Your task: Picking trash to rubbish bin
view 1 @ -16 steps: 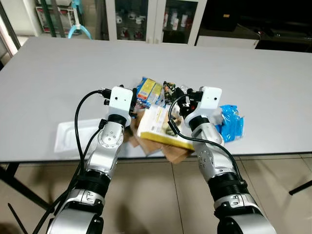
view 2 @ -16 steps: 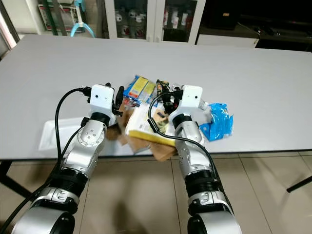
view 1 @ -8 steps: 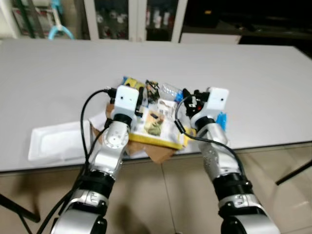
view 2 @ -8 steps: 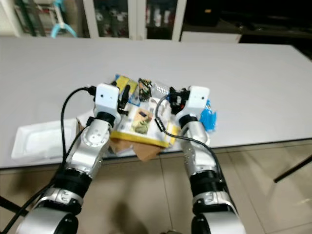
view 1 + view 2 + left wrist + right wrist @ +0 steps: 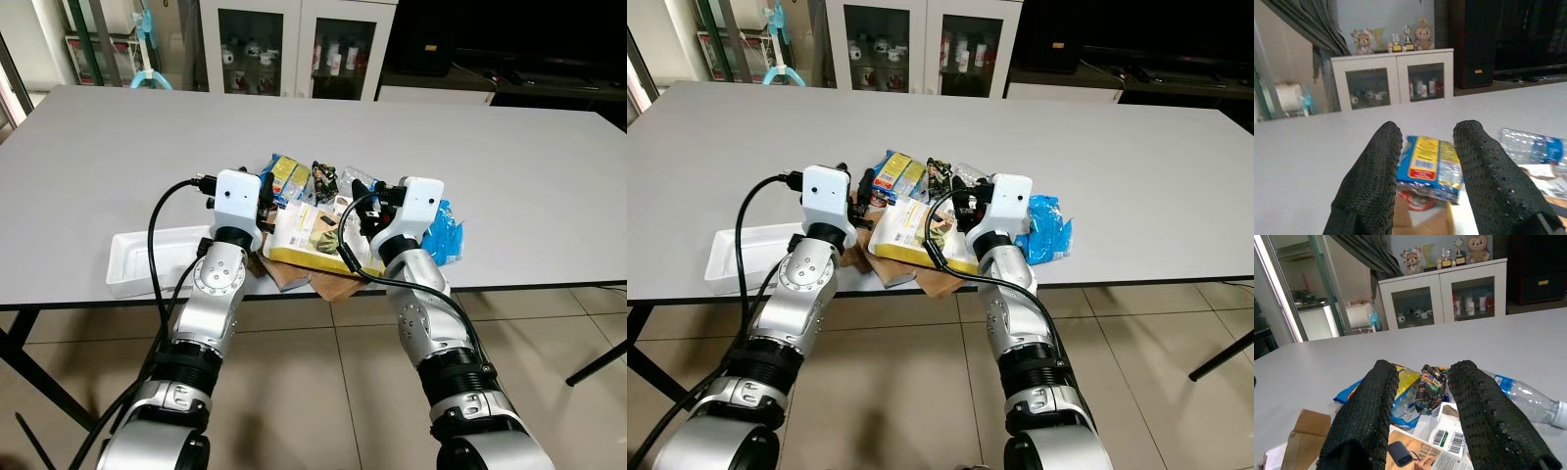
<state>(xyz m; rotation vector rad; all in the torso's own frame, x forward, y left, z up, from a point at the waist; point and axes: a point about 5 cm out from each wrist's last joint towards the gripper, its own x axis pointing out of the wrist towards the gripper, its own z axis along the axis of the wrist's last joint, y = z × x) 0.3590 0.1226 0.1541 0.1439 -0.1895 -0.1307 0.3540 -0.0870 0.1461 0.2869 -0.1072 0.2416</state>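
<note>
A pile of trash lies at the near edge of the grey table (image 5: 470, 147). It holds a yellow and white box (image 5: 313, 235) on brown cardboard (image 5: 328, 284), a blue and yellow snack packet (image 5: 284, 176), a dark wrapper (image 5: 1430, 382) and a clear plastic bottle (image 5: 1520, 394). A blue plastic bag (image 5: 446, 230) lies at the pile's right. My left gripper (image 5: 1425, 132) hovers open at the pile's left side, with the snack packet (image 5: 1430, 159) beyond its fingers. My right gripper (image 5: 1420, 369) hovers open at the pile's right side, over the box, holding nothing.
A white tray (image 5: 147, 259) sits on the table to the left of the pile. White cabinets with glass doors (image 5: 294, 49) stand behind the table. Tiled floor (image 5: 323, 392) lies below the table's front edge, and a dark table leg (image 5: 598, 362) shows at the right.
The whole picture has swung and settled back as the camera moved. Both grippers stay over the pile, open, with the trash lying as before.
</note>
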